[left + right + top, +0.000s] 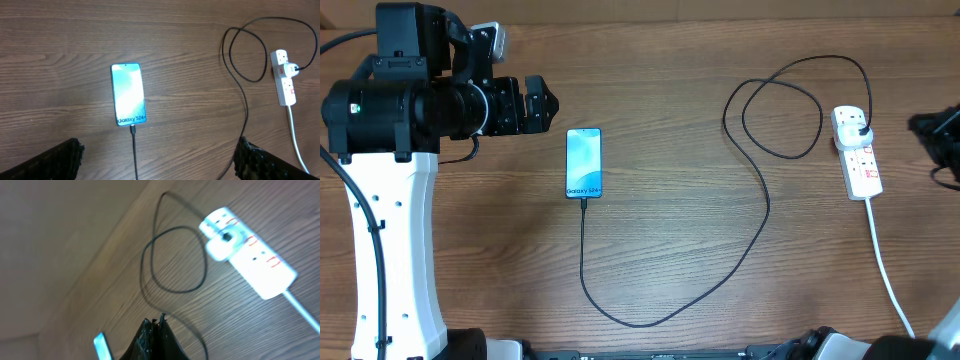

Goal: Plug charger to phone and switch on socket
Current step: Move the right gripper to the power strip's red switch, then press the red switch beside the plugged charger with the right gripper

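The phone (584, 163) lies with its long axis roughly parallel to the socket (857, 150), charger (582, 250) plugged into its robot-facing end. Left fingers (62, 159) spread wide; right fingers (156, 340) pressed together, empty.

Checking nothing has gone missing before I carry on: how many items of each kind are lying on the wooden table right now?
Slim blue-screened smartphone: 1
Long thin black charger cable: 1
White elongated power strip with red markings: 1
Total: 3
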